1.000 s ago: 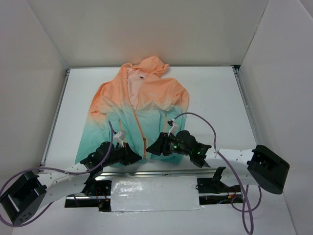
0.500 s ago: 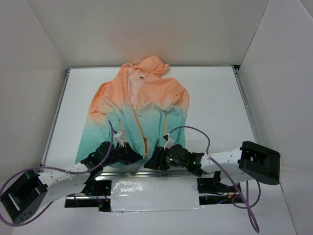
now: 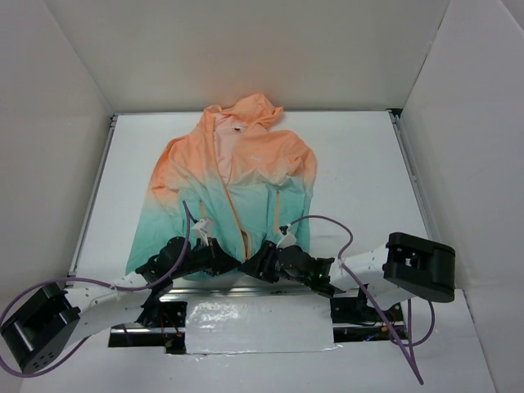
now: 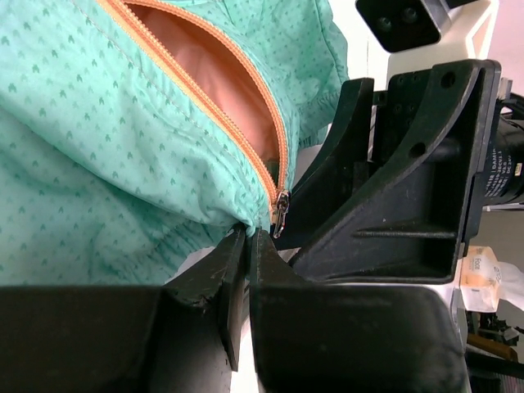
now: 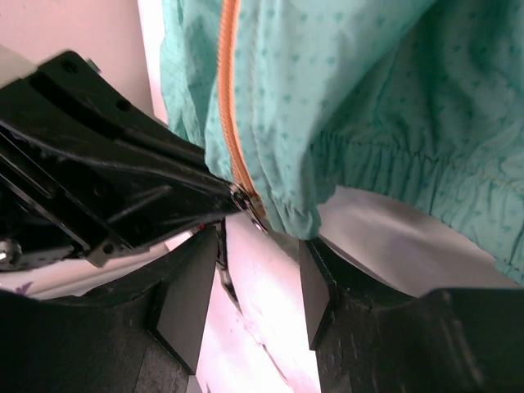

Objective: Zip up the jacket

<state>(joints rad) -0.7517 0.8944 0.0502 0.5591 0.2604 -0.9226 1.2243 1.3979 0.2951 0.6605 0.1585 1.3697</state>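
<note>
Left wrist view, left claw (image 4: 246, 237) seemingly pinching jacket (image 4: 98, 147) hem, contact hidden, right claw (image 5: 260, 246) parted.

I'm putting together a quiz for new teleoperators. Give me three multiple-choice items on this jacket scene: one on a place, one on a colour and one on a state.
1. Where on the thin peach-to-teal hooded jacket are the left claw and the right claw?
A. at the hood
B. at the bottom hem, mid-front
C. on a sleeve cuff

2. What colour is the front zipper?
A. orange
B. black
C. white

3. How does that zipper stand?
A. closed to the collar
B. open, its metal slider down at the hem
C. closed to the chest

Answers:
1. B, because both wrist views show the teal hem at the fingers.
2. A, because orange teeth run along the teal cloth.
3. B, because the left wrist view shows the two sides parted above the slider.
</note>
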